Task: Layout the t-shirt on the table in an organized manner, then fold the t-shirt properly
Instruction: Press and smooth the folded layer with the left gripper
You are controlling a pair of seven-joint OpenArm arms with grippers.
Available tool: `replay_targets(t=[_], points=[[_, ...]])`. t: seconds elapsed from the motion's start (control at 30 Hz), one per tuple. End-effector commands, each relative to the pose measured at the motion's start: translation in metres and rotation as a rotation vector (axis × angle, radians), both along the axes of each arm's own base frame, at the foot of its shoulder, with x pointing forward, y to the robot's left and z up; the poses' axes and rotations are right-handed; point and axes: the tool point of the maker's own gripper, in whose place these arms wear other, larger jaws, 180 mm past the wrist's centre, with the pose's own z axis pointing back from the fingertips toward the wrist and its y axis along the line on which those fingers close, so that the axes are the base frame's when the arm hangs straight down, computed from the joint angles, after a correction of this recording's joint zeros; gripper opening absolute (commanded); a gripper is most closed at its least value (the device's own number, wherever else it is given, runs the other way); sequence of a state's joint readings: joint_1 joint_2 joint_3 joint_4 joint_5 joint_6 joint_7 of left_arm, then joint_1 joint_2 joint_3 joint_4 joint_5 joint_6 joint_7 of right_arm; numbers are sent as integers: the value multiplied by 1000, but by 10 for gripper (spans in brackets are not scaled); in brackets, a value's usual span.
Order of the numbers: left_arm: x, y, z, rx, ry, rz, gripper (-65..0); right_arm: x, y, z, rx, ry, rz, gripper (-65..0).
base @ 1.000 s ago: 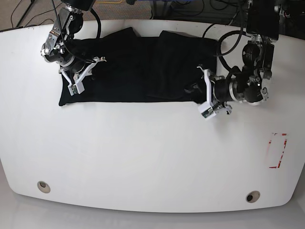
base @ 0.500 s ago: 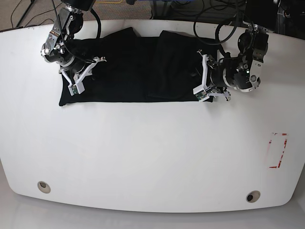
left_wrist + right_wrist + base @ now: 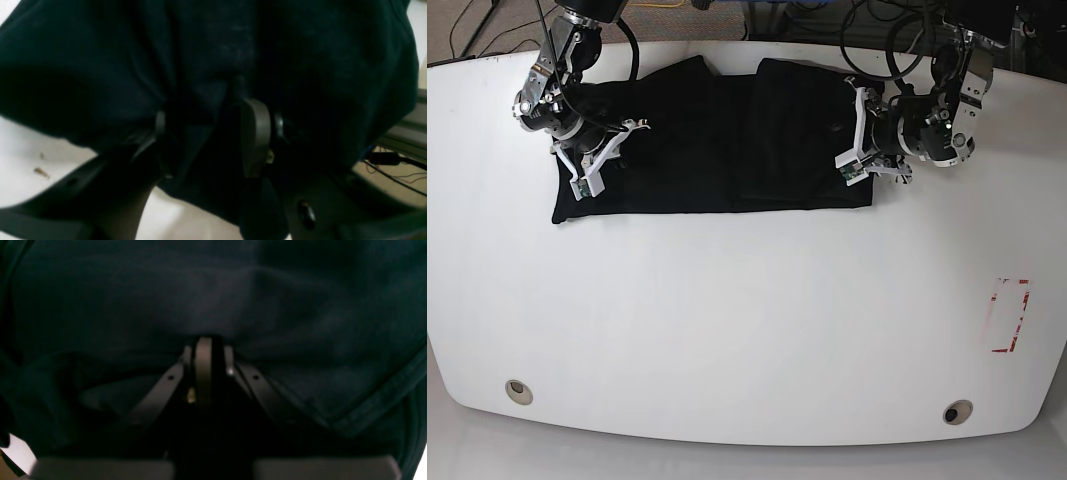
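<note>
The right arm reaches down from the far left corner of the base view, its wrist bent so that the right gripper (image 3: 587,170) points toward the near edge and lies low over the t-shirt (image 3: 707,140). In the right wrist view its jaws are pressed together, and dark cloth bunches right at their tips; the right gripper (image 3: 204,350) appears to pinch a fold of the t-shirt (image 3: 213,300), which fills nearly all of that view.

The left arm comes in from the far right corner, its forearm lying almost level, with the left gripper (image 3: 855,135) turned sideways toward the shirt's right edge. In the left wrist view the left gripper (image 3: 206,123) stands partly spread, and dark cloth of the t-shirt (image 3: 213,50) hangs between and over the fingers (image 3: 255,133). Whether the cloth is clamped cannot be told.

There is one t-shirt, black, lying as a wide band along the far side of the table (image 3: 747,330). It stretches from directly under the right gripper across to the left gripper, which sits at its right end. A vertical crease runs down it about midway between the two tools.

There are two arms and two grippers. On the table's near side, well apart from both tools, sit two round grommet holes (image 3: 518,391) and one red-outlined rectangle mark (image 3: 1010,316).
</note>
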State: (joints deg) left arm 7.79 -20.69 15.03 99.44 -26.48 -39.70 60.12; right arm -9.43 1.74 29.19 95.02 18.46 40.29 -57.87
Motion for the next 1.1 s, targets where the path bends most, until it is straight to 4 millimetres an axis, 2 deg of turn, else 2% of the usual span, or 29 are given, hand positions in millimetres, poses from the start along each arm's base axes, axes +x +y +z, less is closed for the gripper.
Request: replay_targets(t=[0.0,0.2,0.37,0.5,0.73,0.93,1.07], points=[[-10,-9,2,-1,6,-47,-400,-9,-6,-6,-37,53,7,-612],[-16,-32,16,-33,-35,-126,-400,-9,-6,-7,-37,54,7,-612],[-9,-36,31,-47,-87,-133,-400,-9,-6,-7,-37,54,7,-612],[8,-25,45,-47,-145,-85,-400,-10,-6,-7,-37,56,7,-612],[30,5,55,-18,-194,18,-400,-11,-6,-7,-37,58,7,-612],[27,7,53,-13,-184,18,-400,-11,-6,-7,-37,58,5,-612],[16,1,47,-7,-155,-11,-400,-11,-6,-7,-37,58,5,-612]])
